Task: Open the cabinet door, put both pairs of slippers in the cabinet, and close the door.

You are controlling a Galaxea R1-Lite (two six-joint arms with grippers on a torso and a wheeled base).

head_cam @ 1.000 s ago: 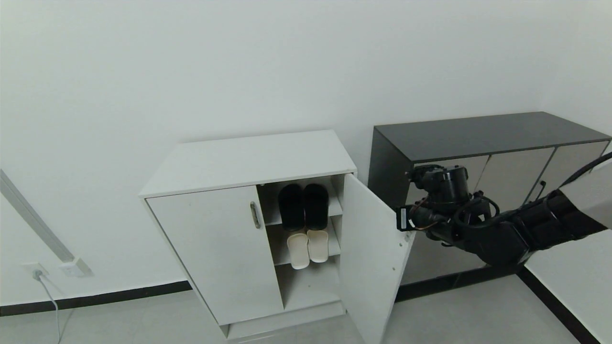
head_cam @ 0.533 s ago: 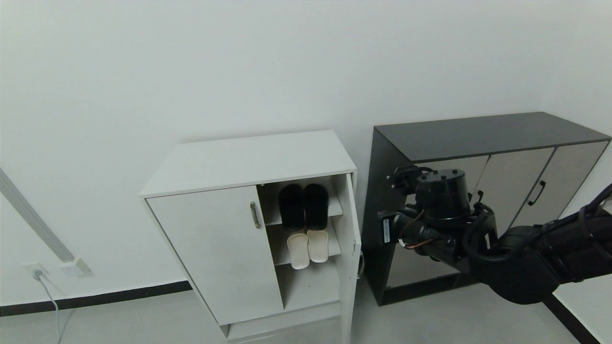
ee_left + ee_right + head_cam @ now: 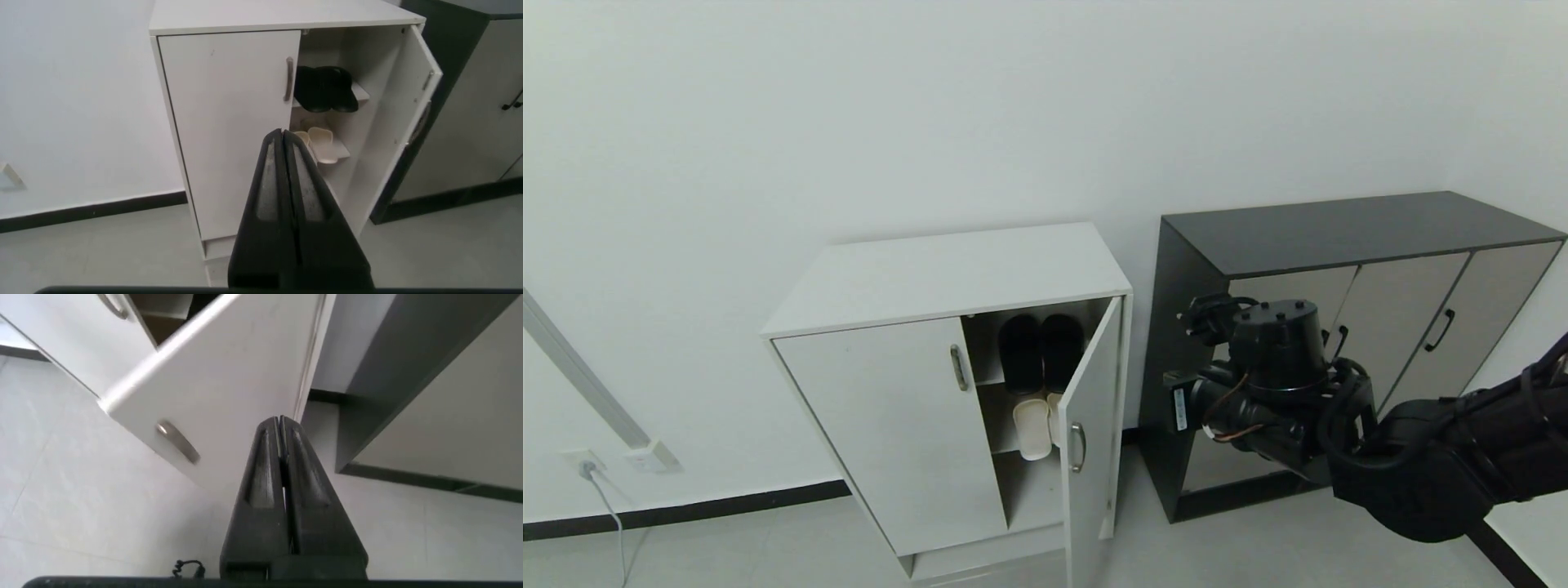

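Note:
The white cabinet (image 3: 947, 278) stands against the wall with its left door shut and its right door (image 3: 1090, 425) swung about halfway shut. Black slippers (image 3: 1041, 347) lie on the upper shelf and cream slippers (image 3: 1031, 425) on the shelf below, partly hidden by the door. My right gripper (image 3: 282, 429) is shut on nothing, its tip clear of the door, to the right of it, away from the handle (image 3: 176, 441). My left gripper (image 3: 282, 139) is shut and hangs well in front of the cabinet (image 3: 229, 98); past it I see both pairs (image 3: 327, 86) (image 3: 320, 144).
A dark cabinet (image 3: 1339, 237) with grey doors stands just right of the white one, close behind my right arm (image 3: 1274, 359). A wall socket with a cable (image 3: 584, 467) is at the far left. Bare floor tiles (image 3: 727, 547) lie in front.
The right door has swung from wide open to about half shut. My right arm moved left after it.

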